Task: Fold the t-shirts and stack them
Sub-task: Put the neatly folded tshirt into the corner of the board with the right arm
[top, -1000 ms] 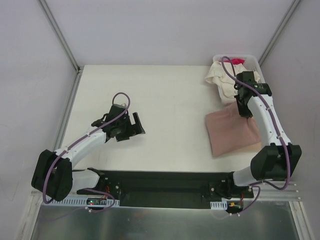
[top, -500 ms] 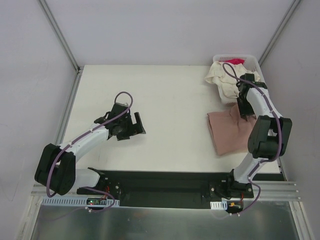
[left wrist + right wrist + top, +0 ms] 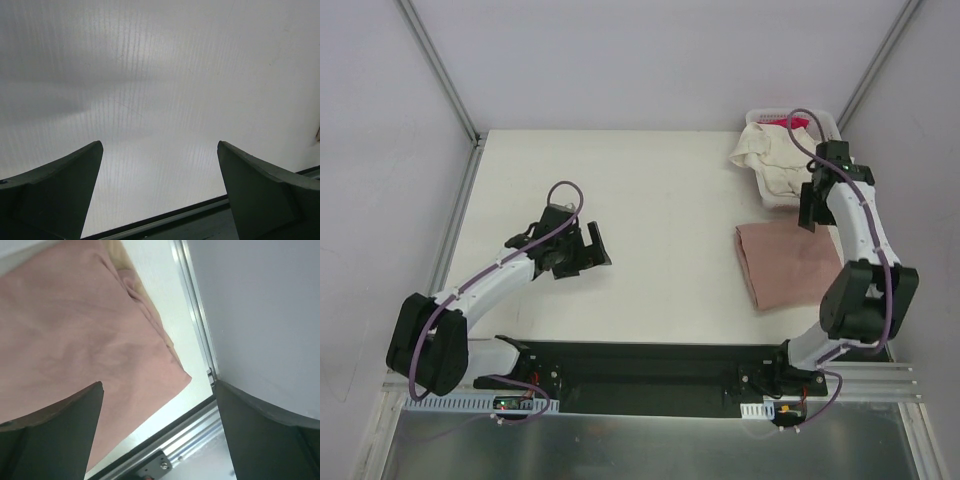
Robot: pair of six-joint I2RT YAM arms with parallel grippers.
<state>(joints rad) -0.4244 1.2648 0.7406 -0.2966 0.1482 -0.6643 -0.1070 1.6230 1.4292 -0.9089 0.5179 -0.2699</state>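
Observation:
A folded dusty-pink t-shirt (image 3: pixel 785 265) lies flat on the right side of the table. It fills the left of the right wrist view (image 3: pixel 75 320), where a strip of tan cloth (image 3: pixel 116 249) shows at its edge. My right gripper (image 3: pixel 810 212) hangs open just above the shirt's far edge, with nothing between its fingers (image 3: pixel 157 385). A cream t-shirt (image 3: pixel 765 155) drapes over the basket's near side, and a bit of magenta cloth (image 3: pixel 798 122) shows inside. My left gripper (image 3: pixel 590 248) is open over bare table at centre left (image 3: pixel 160 145).
The white slatted basket (image 3: pixel 820 118) stands in the far right corner against the wall. A metal rail (image 3: pixel 200 335) runs along the table's right edge beside the pink shirt. The black base plate (image 3: pixel 650 365) lines the near edge.
My right gripper has opened, let go of the pink shirt and moved a little to the right. The shirt has settled flat. The left arm has barely moved.

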